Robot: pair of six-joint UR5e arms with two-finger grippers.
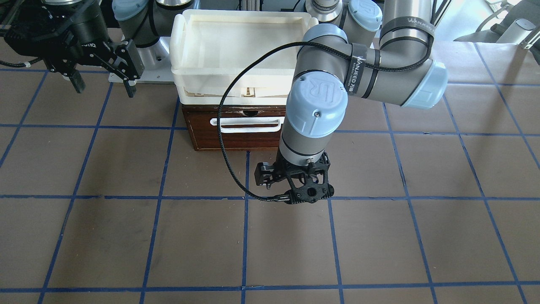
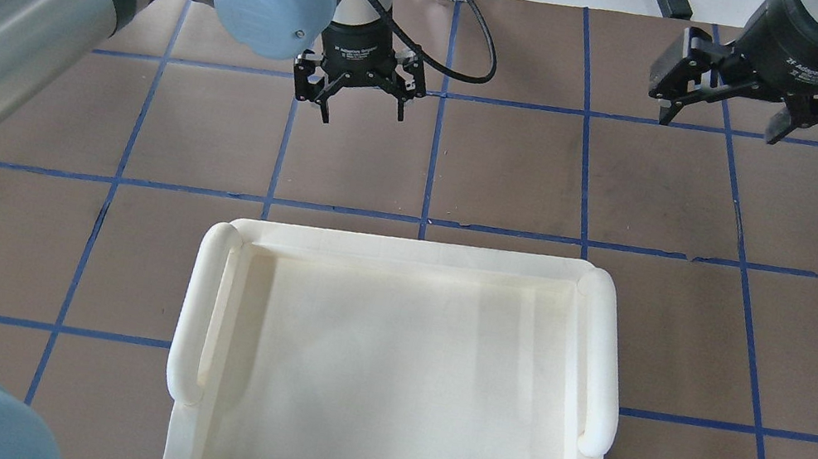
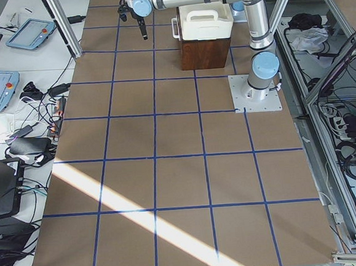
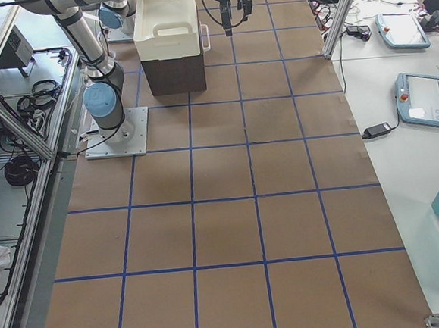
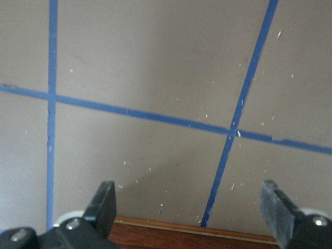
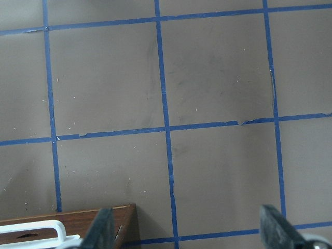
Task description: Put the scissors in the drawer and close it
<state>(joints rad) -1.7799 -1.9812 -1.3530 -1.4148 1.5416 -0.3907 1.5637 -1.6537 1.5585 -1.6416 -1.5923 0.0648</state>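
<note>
The dark reddish-brown drawer (image 1: 211, 135) is shut, with its white bar handle (image 1: 247, 124) facing the table. The scissors show in no view. My left gripper (image 2: 362, 116) is open and empty. It hangs over the bare table just in front of the drawer, and the drawer's top edge (image 5: 181, 233) shows at the bottom of the left wrist view. My right gripper (image 2: 720, 125) is open and empty, raised off to the drawer's side. In the right wrist view a drawer corner (image 6: 116, 220) shows at the lower left.
A cream-white plastic tray (image 2: 201, 311) sits on top of the drawer cabinet, with nothing in it. The brown table has a blue tape grid (image 1: 247, 198). The arm bases stand on either side of the cabinet. Tablets and cables lie on side tables (image 3: 1, 85).
</note>
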